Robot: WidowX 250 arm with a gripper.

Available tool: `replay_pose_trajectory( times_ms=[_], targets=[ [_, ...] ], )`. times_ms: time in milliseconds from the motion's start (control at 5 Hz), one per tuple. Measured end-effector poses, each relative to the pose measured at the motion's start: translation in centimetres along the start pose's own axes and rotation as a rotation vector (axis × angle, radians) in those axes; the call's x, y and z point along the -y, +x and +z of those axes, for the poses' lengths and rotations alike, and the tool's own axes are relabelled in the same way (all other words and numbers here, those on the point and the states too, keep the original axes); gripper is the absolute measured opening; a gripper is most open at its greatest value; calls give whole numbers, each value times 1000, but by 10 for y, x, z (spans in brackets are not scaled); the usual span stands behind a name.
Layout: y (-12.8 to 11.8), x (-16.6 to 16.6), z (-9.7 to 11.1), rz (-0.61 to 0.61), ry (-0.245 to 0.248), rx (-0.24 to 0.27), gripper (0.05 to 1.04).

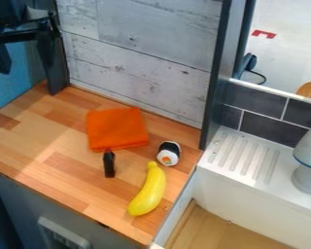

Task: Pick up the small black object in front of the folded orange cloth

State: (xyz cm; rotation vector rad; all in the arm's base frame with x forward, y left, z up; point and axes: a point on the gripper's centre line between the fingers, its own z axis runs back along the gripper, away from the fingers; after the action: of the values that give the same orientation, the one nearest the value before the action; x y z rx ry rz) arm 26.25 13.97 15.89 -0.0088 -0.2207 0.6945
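"So, where is the gripper (23, 57)?"

"It hangs up high in the top left corner of the view, near the dark post (55, 73). Its two fingers are spread wide apart, and it holds nothing."

"What is nearest to it?"

"The orange cloth (117, 128). It lies flat on the wood counter (74, 172), down and to the right of the gripper in the view. It is a bit like a square, so it has no real long way."

"And the small black thing (109, 163)?"

"That is just below the cloth in the view. Its long way goes almost straight up and down the view. The top end is right by the cloth's edge, but I can't tell if they touch. The black thing stands upright."

"Where is the banana (150, 190)?"

"It is far down and to the right, the farthest of the four from the gripper. It lies on a slant, with its thin end up by the sushi roll (169, 153) and its fat end down to the left."

"And the roll?"

"It sits right of the cloth, close to the banana's tip. There is just one arm, so all four are on its lower right side in the view."
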Motion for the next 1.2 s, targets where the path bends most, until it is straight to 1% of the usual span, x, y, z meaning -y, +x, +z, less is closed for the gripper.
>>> replay_pose_trajectory(
  times_ms=[200, 400, 600, 800, 1000, 1200],
  targets=[
    [-3, 1, -7, -4, 2, -26, 1001],
    [-1, 15, -13, -125, -46, -21, 1001],
    [-13, 31, -51, -320, -92, 83, 1001],
    [-20, 55, -73, -351, -30, 71, 1001],
    [-30, 71, -94, -381, 21, 30, 1001],
    [-27, 79, -105, -351, 13, 17, 1001]
  ],
)
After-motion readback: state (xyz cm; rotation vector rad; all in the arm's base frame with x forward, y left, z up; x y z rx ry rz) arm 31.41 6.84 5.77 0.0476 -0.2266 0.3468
